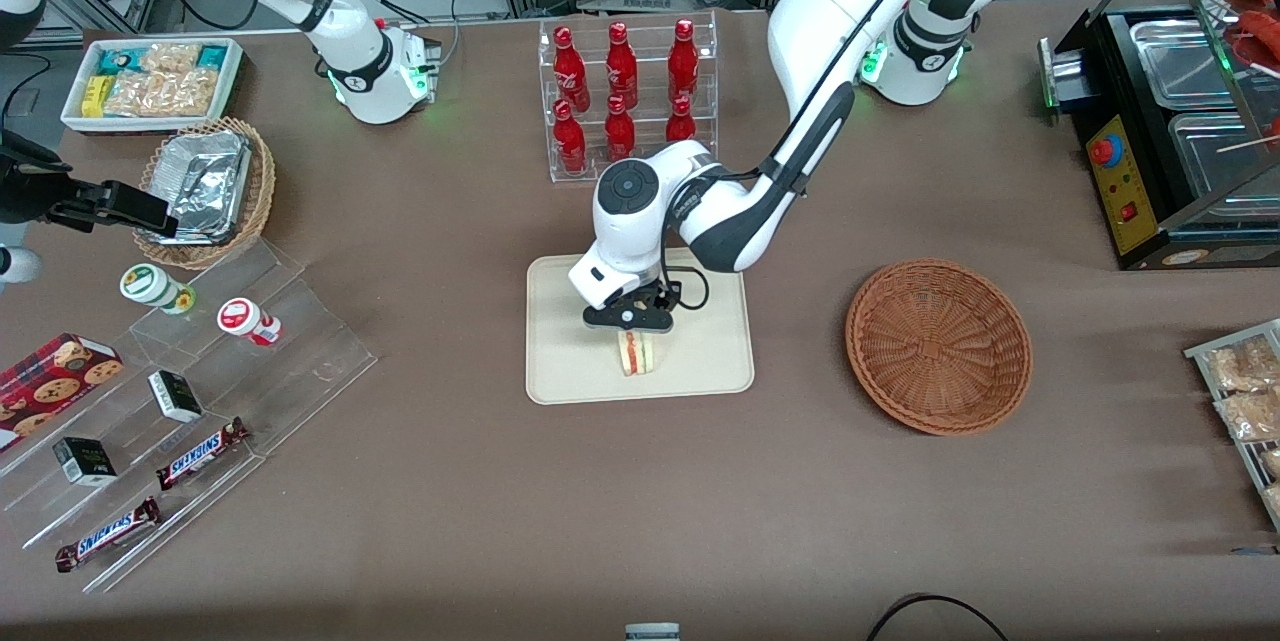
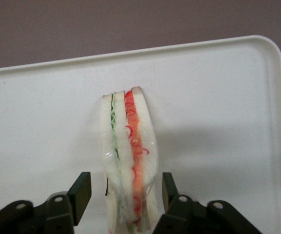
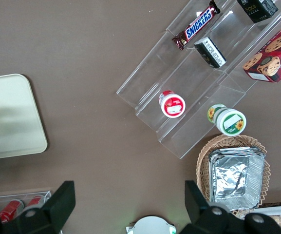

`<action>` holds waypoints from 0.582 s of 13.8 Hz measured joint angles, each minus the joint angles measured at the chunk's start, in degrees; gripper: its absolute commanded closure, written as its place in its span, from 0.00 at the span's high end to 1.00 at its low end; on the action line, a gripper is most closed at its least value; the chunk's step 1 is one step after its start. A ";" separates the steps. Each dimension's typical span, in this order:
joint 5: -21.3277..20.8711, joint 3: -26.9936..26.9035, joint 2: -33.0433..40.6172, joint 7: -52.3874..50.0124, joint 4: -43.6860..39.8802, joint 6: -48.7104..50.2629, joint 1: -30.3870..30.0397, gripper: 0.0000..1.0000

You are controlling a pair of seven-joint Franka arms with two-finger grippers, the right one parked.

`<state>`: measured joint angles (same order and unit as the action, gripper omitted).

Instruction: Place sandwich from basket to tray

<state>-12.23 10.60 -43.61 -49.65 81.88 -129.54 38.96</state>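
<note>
the end effector of the left arm is low over the tray, near the middle of it. in the left wrist view the end effector has its two fingers apart, one on each side of the sandwich, and a small gap shows between each finger and the bread, so they do not clamp it. the sandwich stands on its edge on the tray, with the cut side showing a green layer and a red-orange layer between pale bread slices. it is on the part of the tray nearer to the front camera, just under the end effector.

the basket lies on the brown counter beside the tray, toward the working arm's end, well apart from it, and nothing is seen inside it.

farther from the front camera than the tray there is a clear rack with red bottles. toward the parked arm's end of the counter are a lighter wicker basket with a foil container, a white bin of snack packets, and clear steps with snickers bars, small cups and a cookie box. in the right wrist view two corners of the tray and the same clear steps are visible.
</note>
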 measured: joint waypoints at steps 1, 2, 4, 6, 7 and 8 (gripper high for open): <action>0.00 -0.16 0.66 -0.14 -0.53 0.86 -0.05 0.99; 0.01 -0.32 1.81 -0.42 -1.10 2.21 -0.19 0.99; 0.10 -0.64 5.56 -0.98 -1.81 5.53 -1.34 0.99; 1.24 -0.73 10.48 -1.04 -2.03 10.39 -4.00 1.00; 1.70 -0.79 12.96 -1.04 -2.05 13.28 -5.60 1.00; 2.08 -0.83 15.29 -1.03 -2.03 16.08 -7.45 1.00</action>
<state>-10.14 9.77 -28.32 -50.68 79.85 -113.46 31.51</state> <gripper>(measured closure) 0.000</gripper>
